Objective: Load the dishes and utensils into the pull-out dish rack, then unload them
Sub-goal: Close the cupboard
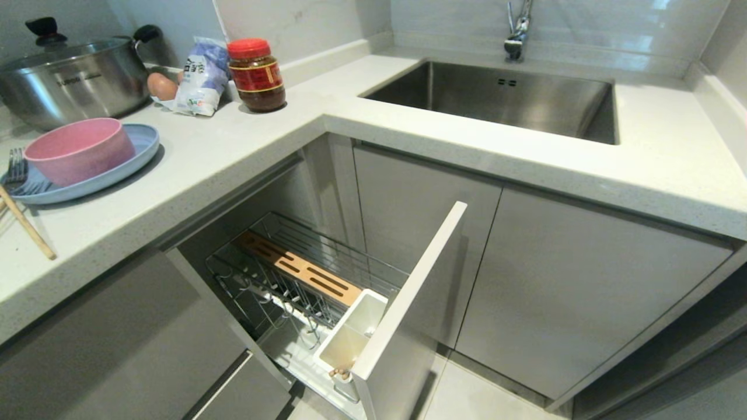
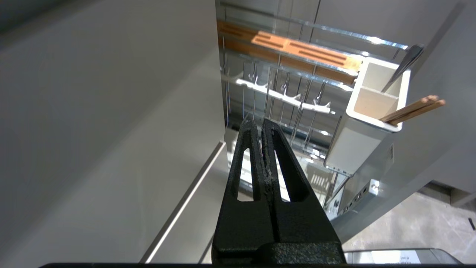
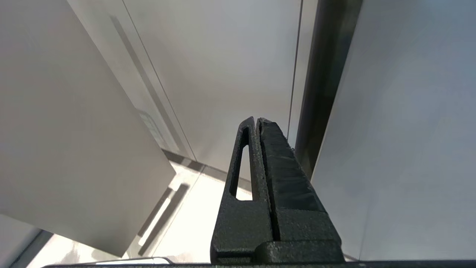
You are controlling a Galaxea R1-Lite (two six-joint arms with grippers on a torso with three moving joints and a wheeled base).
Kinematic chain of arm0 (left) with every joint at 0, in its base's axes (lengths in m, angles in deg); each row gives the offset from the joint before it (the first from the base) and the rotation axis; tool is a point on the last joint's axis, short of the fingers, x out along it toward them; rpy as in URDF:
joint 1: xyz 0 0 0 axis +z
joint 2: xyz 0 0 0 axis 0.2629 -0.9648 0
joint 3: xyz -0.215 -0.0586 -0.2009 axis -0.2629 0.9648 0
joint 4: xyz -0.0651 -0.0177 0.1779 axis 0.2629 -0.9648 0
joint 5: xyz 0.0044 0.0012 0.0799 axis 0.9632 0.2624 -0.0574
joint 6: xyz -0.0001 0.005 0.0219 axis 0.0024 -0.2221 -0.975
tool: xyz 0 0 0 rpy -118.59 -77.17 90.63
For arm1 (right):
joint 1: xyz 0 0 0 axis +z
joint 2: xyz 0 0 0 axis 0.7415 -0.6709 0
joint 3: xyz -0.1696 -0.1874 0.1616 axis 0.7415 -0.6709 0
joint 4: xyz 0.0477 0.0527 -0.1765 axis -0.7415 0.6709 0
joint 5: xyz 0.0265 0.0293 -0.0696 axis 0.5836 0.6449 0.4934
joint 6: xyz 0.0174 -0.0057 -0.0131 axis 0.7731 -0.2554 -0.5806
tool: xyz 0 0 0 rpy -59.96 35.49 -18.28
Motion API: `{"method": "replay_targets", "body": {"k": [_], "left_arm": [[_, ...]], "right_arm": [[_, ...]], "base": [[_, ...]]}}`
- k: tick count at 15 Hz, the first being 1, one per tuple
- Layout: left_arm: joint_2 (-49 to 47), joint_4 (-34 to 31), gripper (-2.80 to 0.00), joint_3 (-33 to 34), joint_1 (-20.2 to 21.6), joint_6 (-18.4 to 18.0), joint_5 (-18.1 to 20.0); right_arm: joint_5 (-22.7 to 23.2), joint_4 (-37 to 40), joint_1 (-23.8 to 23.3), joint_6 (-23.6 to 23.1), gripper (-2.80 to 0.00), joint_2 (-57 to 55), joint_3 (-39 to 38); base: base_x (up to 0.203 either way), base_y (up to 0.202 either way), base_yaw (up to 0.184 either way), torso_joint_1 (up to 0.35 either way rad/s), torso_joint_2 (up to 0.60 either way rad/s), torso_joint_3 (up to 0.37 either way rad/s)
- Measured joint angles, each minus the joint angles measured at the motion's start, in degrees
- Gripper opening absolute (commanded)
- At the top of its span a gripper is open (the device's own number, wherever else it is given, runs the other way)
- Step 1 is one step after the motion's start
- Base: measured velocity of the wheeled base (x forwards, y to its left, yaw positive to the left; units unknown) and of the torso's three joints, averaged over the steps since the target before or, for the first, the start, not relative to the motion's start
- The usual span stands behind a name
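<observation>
Closest to you, in the left wrist view, the left claw (image 2: 259, 124) has its two black fingers pressed together with nothing between them, hanging low beside the pull-out dish rack (image 1: 303, 280). Your right claw (image 3: 256, 123) is likewise closed and empty, facing plain grey cabinet doors (image 3: 223, 74) and pale floor.

You can see the rack drawn out from the corner cabinet below the counter (image 1: 233, 151). Its wooden strip (image 1: 297, 268) runs along the wire basket, and the white utensil cup (image 1: 350, 335) sits at the front end, just behind the narrow white front panel (image 1: 408, 297). From the left wrist view, a pair of chopsticks (image 2: 412, 109) and a dark utensil handle (image 2: 403, 67) lean out of that cup.

Up on the counter, at your left, the pink bowl (image 1: 79, 150) sits on the blue plate (image 1: 131, 157). A fork (image 1: 17, 169) rests on the plate's far-left edge, and another pair of chopsticks (image 1: 26, 224) lies just beside it on the counter. Behind them stand a steel pot (image 1: 73, 81), an egg (image 1: 161, 86), a bag (image 1: 201, 76) and a red-lidded jar (image 1: 255, 74). To the right is the sink (image 1: 496, 99).
</observation>
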Motion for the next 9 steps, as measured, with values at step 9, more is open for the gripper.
{"method": "replay_targets", "body": {"k": [9], "left_arm": [[0.0, 0.1, -2.80, 0.0, 0.0, 0.0, 0.0]], "right_arm": [[0.0, 0.0, 0.0, 0.0, -2.80, 0.0, 0.0]], "base": [[0.000, 0.000, 0.000, 0.004, 0.00, 0.202]]}}
